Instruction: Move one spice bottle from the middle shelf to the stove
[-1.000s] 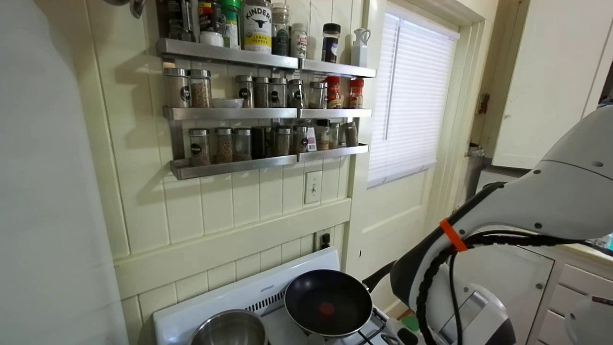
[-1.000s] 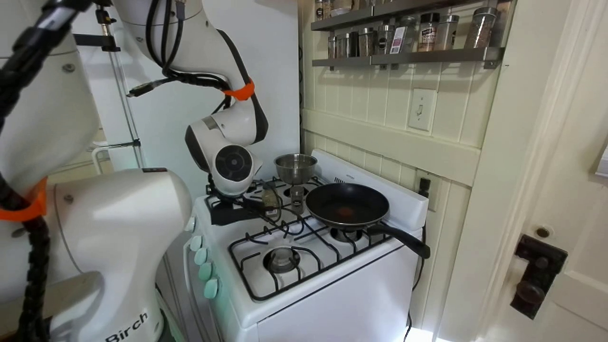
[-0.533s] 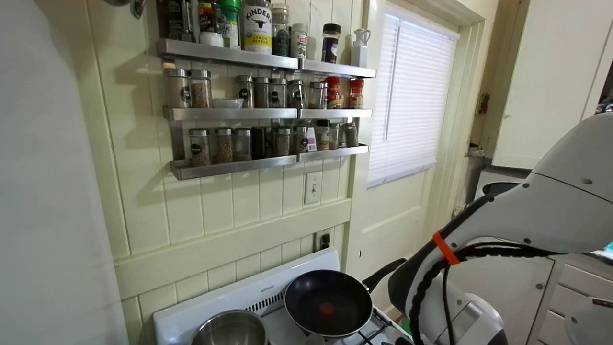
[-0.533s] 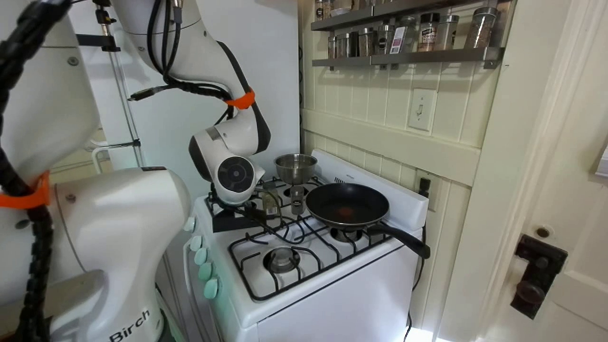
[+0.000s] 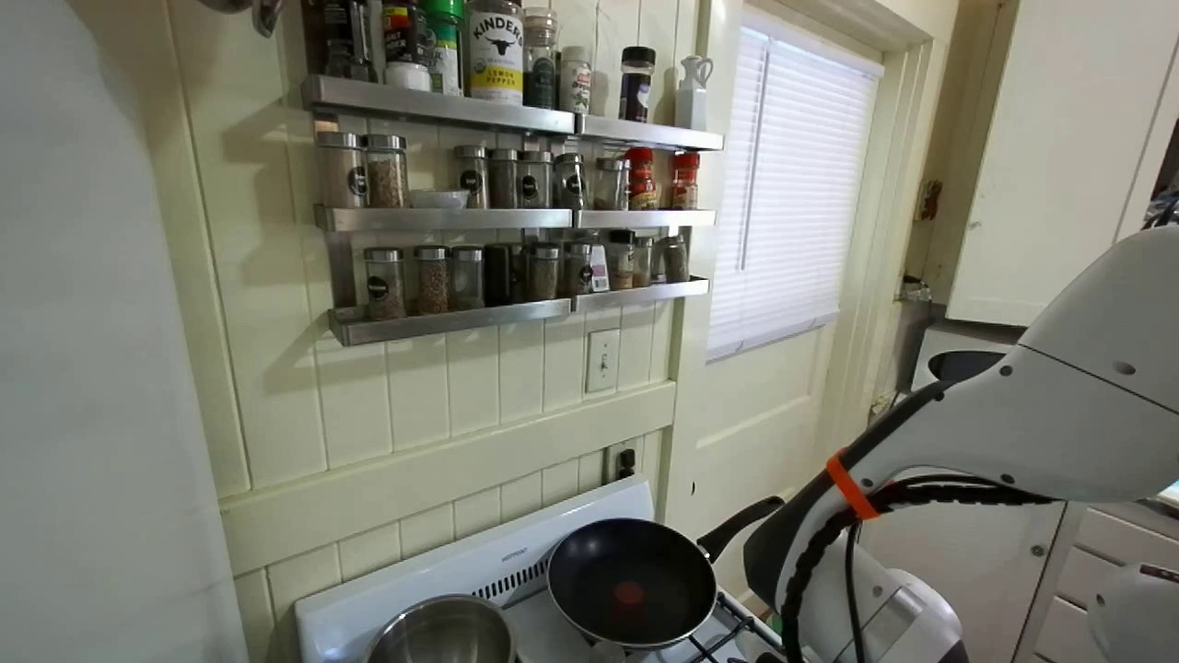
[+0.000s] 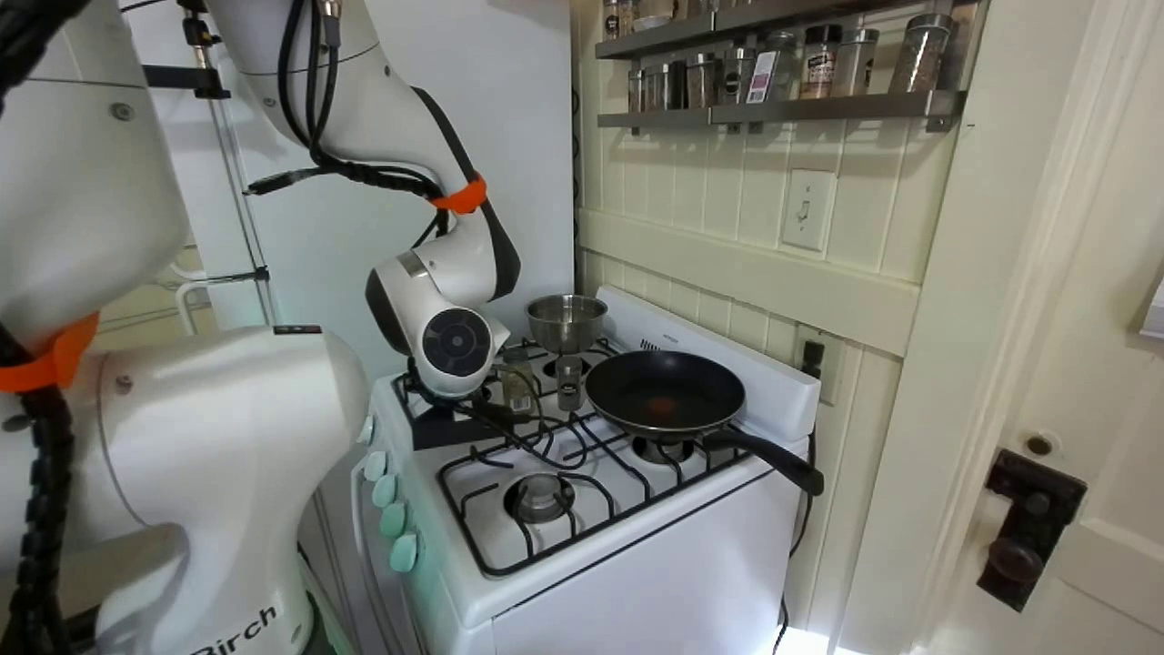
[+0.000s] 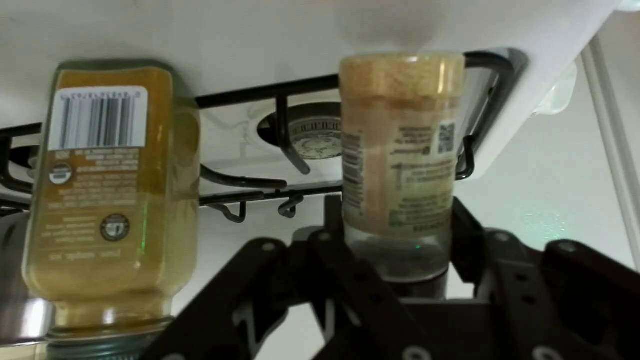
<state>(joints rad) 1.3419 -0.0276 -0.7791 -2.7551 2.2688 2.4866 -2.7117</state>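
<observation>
In the wrist view's right half, the gripper (image 7: pixel 395 220) clamps a QR-coded spice bottle (image 7: pixel 400 160) over the stove (image 7: pixel 260 45). In an exterior view, a Kinder's Lemon Pepper container (image 5: pixel 496 55) stands at top; the arm (image 5: pixel 1022 424) sits lower than a second ago.

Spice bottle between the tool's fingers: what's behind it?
Behind the spice bottle is the stove: in the wrist view, a burner shows left of the bottle, grate bars on both sides. The bottle hides the burner's right part and anything else there.

The stove (image 6: pixel 637 573) carries a black pan (image 6: pixel 666 387), steel bowl (image 6: pixel 566 326), yellowish jar (image 7: pixel 107 200) and narrower jar (image 6: pixel 569 386).
</observation>
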